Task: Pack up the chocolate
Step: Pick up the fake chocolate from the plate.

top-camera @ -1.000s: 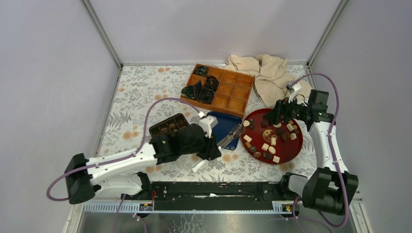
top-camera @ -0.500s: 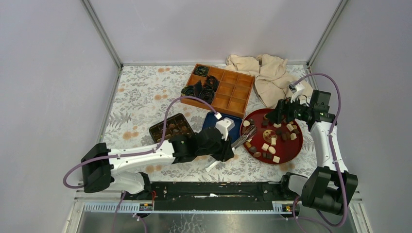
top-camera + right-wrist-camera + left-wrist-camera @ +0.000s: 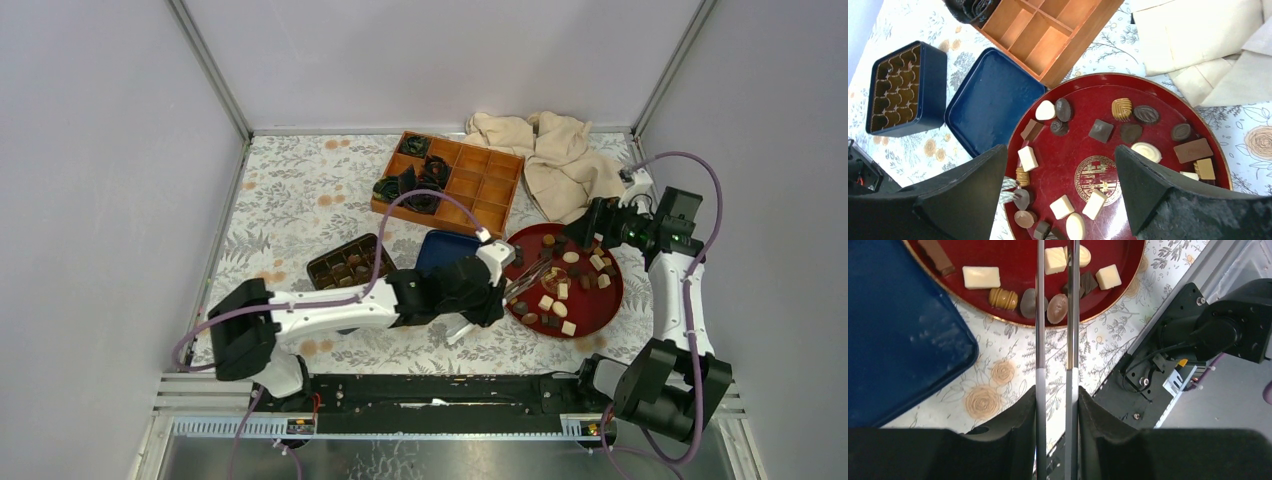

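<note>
Swinging over from the blue lid [image 3: 898, 330], the left gripper [image 3: 1057, 390] now pokes its tongs [image 3: 1040, 315] over the red plate [image 3: 1015, 260] where the chocolate [image 3: 981, 277] sits, blades nearly pinched together, can't tell if they've grabbed one, so pickup's probably next.

The chocolates [image 3: 1100, 131] lie loose in a single layer on the round red tray [image 3: 1075, 150]. They are cream-white blocks and ovals, mid-brown ribbed pieces, and dark squares and rounds. They are scattered, mostly apart, none stacked.

Chocolates [image 3: 1100, 131] lie on plate [image 3: 1063, 150], right of lid [image 3: 993, 95].
</note>
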Motion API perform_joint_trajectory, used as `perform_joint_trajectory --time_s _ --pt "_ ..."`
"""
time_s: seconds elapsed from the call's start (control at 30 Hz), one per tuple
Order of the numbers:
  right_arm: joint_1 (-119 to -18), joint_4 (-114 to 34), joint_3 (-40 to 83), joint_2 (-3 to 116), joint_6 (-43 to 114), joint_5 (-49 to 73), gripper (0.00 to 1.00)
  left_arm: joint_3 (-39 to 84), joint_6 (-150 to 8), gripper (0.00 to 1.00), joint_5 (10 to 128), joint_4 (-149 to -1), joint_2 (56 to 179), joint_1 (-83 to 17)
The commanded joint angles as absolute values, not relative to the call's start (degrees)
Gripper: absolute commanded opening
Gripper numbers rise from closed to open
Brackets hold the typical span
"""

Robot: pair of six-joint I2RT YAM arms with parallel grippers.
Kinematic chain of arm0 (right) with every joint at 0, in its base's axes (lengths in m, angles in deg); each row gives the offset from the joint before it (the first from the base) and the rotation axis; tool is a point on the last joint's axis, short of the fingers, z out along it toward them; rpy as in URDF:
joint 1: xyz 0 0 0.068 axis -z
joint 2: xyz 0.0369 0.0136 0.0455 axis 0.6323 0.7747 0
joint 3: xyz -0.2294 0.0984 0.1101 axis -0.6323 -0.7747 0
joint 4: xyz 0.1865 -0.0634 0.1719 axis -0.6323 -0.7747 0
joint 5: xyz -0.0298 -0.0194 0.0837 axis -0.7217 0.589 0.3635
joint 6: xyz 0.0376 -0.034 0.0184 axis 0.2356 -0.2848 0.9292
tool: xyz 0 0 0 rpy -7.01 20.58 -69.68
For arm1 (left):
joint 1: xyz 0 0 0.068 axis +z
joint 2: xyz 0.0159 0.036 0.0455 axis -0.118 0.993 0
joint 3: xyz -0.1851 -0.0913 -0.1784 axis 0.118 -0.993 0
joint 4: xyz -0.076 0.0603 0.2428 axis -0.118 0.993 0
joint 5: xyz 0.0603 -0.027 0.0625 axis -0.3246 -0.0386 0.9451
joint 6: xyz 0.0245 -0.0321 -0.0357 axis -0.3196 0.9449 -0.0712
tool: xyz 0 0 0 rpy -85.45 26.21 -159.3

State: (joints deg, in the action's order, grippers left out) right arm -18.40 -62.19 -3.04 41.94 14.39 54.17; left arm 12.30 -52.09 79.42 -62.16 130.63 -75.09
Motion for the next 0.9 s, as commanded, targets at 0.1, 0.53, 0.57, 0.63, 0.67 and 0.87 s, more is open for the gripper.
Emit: perform_joint_trajectory --time_s 0.1,0.53,0.57,0.63,0.67,0.87 --pt "-15.25 -58.54 -3.28 40.96 17.66 54.84 0.86 24.32 -57.82 0.36 77.69 -61.88 142.12 -75.51" --pt "-13.82 -58.63 -3.27 41.31 17.86 56.38 0.86 41.52 -51.64 0.37 79.66 -44.40 155.05 -76.82" --pt "-13.83 -58.63 -3.24 41.32 17.86 56.54 0.86 42.21 -51.16 0.37 79.74 -43.87 155.63 -76.89" --pt "-13.82 -58.70 -3.31 41.27 17.86 56.81 0.86 43.69 -50.62 0.38 79.72 -42.79 156.94 -77.04" --pt "-13.82 -58.71 -3.26 41.27 17.86 56.84 0.86 44.60 -50.46 0.38 79.71 -42.29 157.51 -77.15" --pt "-13.82 -58.89 -3.16 41.12 17.78 57.32 0.86 48.58 -50.38 0.40 80.95 -38.27 160.36 -77.52"
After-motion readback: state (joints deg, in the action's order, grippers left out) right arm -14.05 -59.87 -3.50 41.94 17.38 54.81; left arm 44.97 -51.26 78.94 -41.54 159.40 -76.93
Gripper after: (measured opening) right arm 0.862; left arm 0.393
